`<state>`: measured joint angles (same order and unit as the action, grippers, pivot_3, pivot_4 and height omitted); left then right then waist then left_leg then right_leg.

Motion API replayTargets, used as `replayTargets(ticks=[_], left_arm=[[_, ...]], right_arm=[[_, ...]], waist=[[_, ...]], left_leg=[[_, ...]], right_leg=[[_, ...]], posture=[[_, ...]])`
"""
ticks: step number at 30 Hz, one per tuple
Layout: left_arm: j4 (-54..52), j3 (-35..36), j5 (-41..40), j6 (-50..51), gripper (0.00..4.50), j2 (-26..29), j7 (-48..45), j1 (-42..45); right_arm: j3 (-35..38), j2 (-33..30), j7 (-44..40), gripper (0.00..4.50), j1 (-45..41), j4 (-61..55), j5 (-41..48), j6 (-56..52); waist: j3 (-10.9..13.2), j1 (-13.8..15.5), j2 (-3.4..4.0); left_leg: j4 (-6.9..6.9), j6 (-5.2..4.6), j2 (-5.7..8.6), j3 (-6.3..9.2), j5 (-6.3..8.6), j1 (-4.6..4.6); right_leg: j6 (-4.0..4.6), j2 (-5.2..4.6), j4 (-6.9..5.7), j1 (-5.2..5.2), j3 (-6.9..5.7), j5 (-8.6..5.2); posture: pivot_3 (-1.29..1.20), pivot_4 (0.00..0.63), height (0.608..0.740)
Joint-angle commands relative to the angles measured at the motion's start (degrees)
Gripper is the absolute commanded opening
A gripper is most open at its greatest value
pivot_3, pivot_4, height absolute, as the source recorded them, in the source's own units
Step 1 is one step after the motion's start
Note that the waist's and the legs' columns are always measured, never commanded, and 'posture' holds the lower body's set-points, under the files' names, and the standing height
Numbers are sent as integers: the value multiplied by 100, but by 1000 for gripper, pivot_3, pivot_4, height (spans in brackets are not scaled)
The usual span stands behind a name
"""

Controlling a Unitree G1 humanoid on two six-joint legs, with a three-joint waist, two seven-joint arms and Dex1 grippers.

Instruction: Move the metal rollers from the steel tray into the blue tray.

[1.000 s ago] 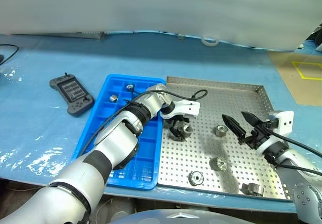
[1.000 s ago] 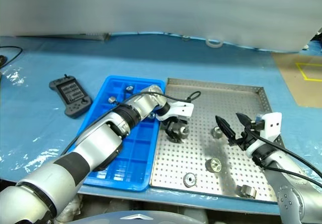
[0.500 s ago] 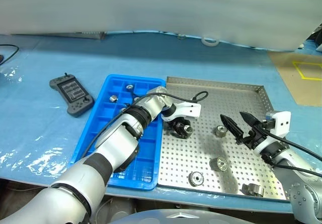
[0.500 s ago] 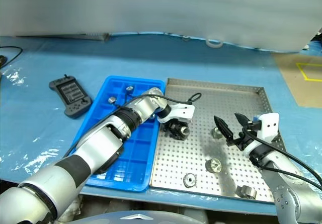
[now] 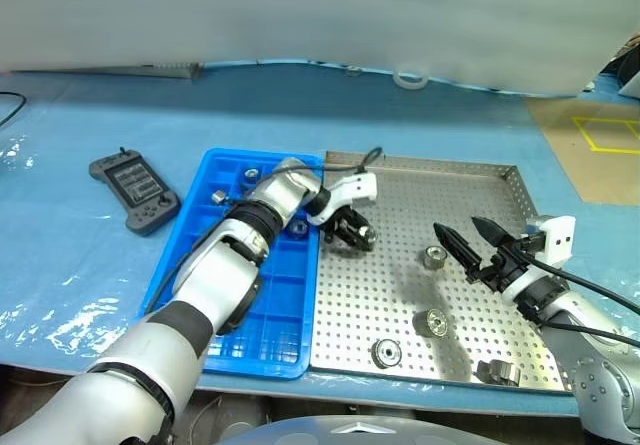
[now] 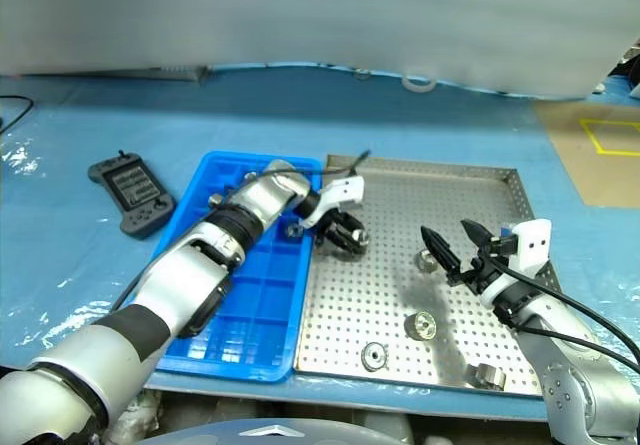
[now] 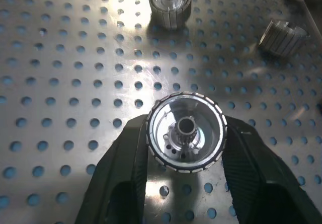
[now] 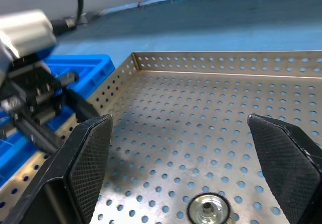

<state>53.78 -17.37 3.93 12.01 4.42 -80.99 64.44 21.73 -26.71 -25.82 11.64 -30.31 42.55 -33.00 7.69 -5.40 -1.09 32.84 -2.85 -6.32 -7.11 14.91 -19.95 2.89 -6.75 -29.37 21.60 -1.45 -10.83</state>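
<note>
My left gripper is shut on a metal roller, a shiny ribbed ring with a dark hub, held just above the steel tray near its left rim. Loose rollers lie on the perforated floor at the middle, lower down and near the front edge. The blue tray lies against the steel tray's left side, with three rollers in its far compartments. My right gripper hovers open over the right half of the steel tray, with a roller below it.
A dark handheld controller lies on the blue table cover left of the blue tray. A roll of tape sits at the back by the white wall. Another roller lies at the steel tray's front right corner.
My left gripper has shut on the roller it was standing over, lifted it off the steel tray floor and swung it back towards the blue tray. The right gripper has stayed in place.
</note>
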Motion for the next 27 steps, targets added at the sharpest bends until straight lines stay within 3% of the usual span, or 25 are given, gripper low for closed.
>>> replayTargets(ticks=[1, 6, 12, 18, 22, 27], left_arm=[[-1162, 616, -676, 577, 1712, 417, -152, 108], [-2795, 1511, -1672, 2341, 1712, 1388, 40, -309], [-4523, 2099, -2102, 2948, 1712, 2232, 823, -1627], [-5374, 2975, -2165, 2276, 1712, 2262, 2236, -3348], [-6093, 3026, -2309, 2268, 1712, 2308, 2548, -4472], [-6502, 2963, -2433, 2209, 1712, 2309, 2845, -5168]], right_arm=[[193, -197, -156, 4500, -148, -259, 309, -18], [-499, -498, -483, 4500, -688, -224, 322, -266], [-1349, -657, -892, 4500, -1589, 77, 98, -384], [-1808, -737, -1415, 4500, -2302, 844, -283, -220], [-2025, -746, -1870, 4500, -2744, 1123, -265, -301], [-2429, -804, -2416, 4500, -3090, 1371, -438, -349]], waist=[[0, 4, 1], [4, 23, 7], [13, 149, 15], [13, 445, 6], [20, 620, -10], [26, 825, -23]], left_leg=[[0, 0, 0, 0, 0, 2], [-2, 2, 0, 0, -1, 8], [-15, 9, 0, -3, -4, 19], [-6, 32, 4, 8, -18, 8], [0, 31, 6, 11, -18, -6], [9, 33, 4, 18, -19, 6]], right_leg=[[1, 0, -12, 0, 0, 0], [1, 0, -16, -5, -1, 0], [3, 2, -15, -10, -2, -1], [4, 2, -19, -9, -12, -1], [5, 2, -27, 4, -13, -1], [5, 3, -40, -7, -17, -2]], posture=[[-389, 150, 740], [-322, 150, 740], [-200, 150, 740], [-71, 150, 740], [-2, 150, 740], [42, 150, 740]])
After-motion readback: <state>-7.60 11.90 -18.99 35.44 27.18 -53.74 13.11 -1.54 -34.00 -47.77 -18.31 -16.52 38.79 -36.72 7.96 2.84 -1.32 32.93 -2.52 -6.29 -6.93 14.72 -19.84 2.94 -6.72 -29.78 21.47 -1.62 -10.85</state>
